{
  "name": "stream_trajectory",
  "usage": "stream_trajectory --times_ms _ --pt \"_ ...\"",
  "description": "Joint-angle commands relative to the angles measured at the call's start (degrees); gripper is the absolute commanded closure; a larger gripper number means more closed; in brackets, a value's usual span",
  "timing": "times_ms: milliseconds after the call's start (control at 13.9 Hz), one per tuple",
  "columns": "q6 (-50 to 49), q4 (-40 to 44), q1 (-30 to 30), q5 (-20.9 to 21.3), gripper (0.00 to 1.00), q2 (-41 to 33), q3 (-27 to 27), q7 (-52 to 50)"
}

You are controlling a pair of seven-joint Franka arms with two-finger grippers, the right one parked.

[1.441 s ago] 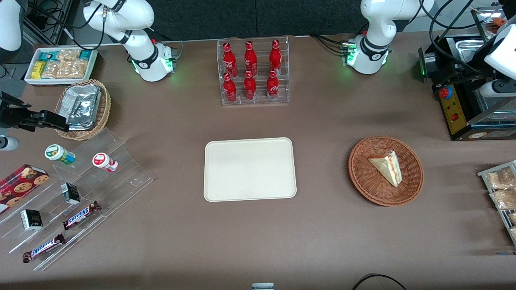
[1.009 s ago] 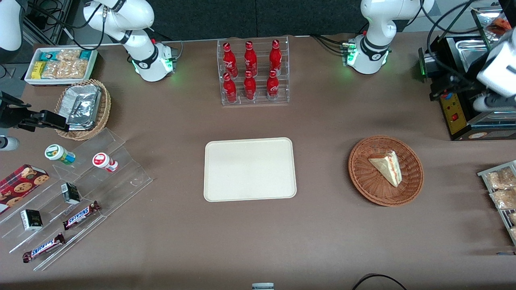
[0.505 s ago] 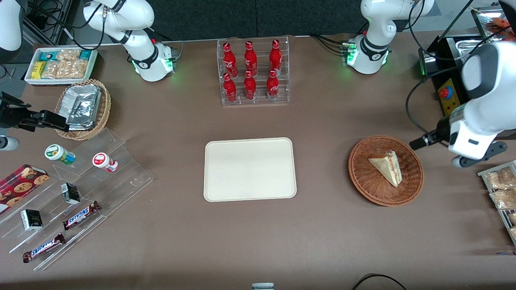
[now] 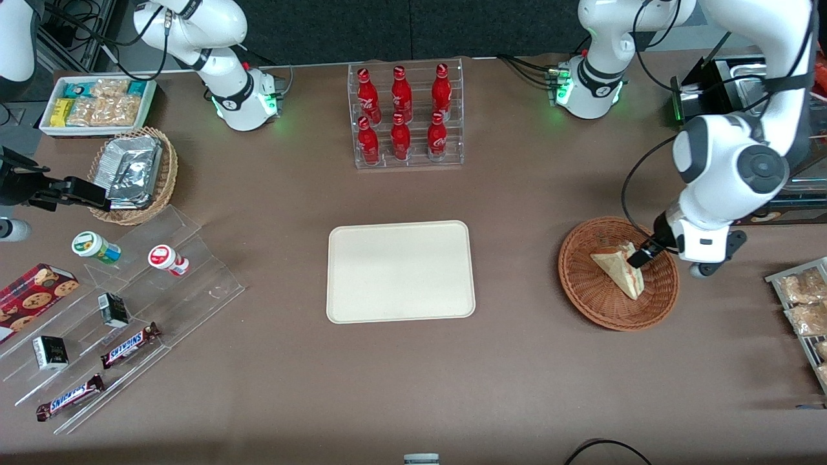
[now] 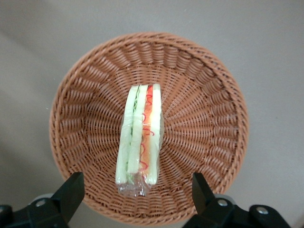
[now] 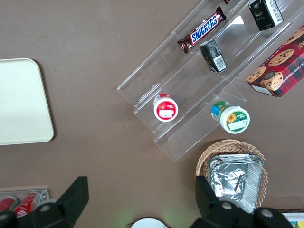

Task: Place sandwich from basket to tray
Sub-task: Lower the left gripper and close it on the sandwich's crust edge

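since my claw (image 5: 137, 197) hangs spread open and empty right above the sandwich (image 5: 140, 140) standing on edge in the basket (image 5: 209, 95), i judge its long axis runs across the gap between my fingers, which straddle its slim sides for descent.

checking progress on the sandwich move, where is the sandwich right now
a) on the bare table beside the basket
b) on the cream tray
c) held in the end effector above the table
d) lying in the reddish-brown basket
d: the sandwich lies in the basket, with the open end effector above it, fingers apart to either side and not touching it; the tray holds nothing.
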Motion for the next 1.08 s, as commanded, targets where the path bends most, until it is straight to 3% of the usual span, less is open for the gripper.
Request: stream_trajectory --times_ms 0,432,721,793,865,1009 --pt "4.28 -1.12 -0.92 0.55 0.00 1.88 -0.31 -3.98" --pt "11.23 -5.95 -1.72 0.82 0.00 4.08 -0.22 -4.34" --pt "12.47 -6.13 -1.19 3.37 0.02 6.19 0.05 -4.34" --pt "12.91 -6.13 -1.11 3.37 0.11 6.63 0.13 -4.34" --pt "12.91 -5.96 -1.02 3.28 0.34 6.63 0.22 -4.34" --pt "12.91 -5.78 -0.93 3.28 0.90 6.55 0.57 -4.51"
